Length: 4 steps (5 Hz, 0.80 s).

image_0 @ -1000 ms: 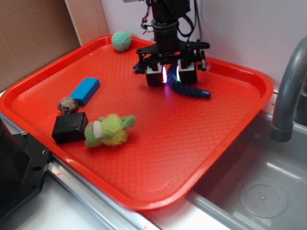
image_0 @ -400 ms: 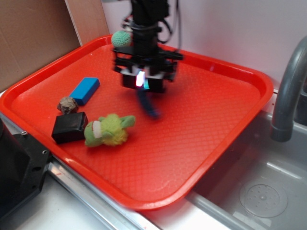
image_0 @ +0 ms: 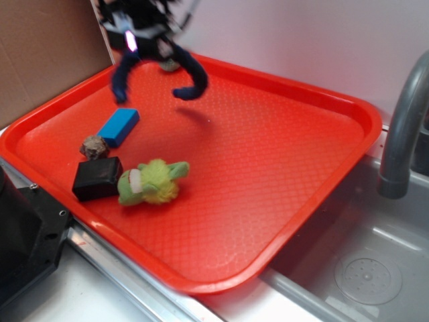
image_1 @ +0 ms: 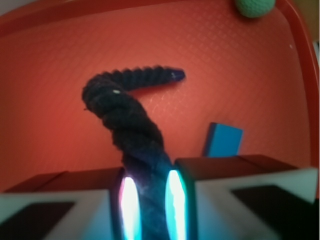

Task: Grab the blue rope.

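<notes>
The blue rope [image_0: 194, 74], a thick dark navy twisted cord, hangs in an arch above the back left of the red tray [image_0: 281, 181], with both ends drooping. My gripper [image_0: 144, 40] sits at the top left of the exterior view, partly cut off by the frame edge, and is shut on the rope's middle. In the wrist view the rope [image_1: 132, 120] runs up from between the glowing pads of the gripper [image_1: 148, 195] and curls to the right over the tray [image_1: 55, 55].
On the tray's left side lie a bright blue block [image_0: 118, 127], a brown ball [image_0: 94, 147], a black block [image_0: 98, 178] and a green plush toy [image_0: 153, 182]. A green knitted ball [image_1: 255, 6] sits at the back corner. A grey faucet [image_0: 402, 127] and sink [image_0: 362, 268] are at the right.
The gripper has shut on the rope, lifted it off the tray and swung left toward the back left corner. The rope now dangles in the air.
</notes>
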Each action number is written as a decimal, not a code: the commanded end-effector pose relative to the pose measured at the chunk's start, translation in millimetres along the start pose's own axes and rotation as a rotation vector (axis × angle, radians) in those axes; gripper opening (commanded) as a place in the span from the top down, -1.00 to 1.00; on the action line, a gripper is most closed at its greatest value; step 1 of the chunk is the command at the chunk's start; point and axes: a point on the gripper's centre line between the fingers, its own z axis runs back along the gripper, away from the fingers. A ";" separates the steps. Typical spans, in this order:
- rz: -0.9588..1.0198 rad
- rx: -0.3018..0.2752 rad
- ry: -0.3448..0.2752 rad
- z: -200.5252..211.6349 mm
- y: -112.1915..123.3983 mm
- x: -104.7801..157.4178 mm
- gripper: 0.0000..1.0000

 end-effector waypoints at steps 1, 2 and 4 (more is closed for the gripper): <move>-0.022 0.074 -0.113 70.6 21.4 6.5 1.00; -0.002 0.092 -0.127 78.7 19.9 1.9 1.00; 0.009 0.108 -0.117 76.6 15.5 2.1 1.00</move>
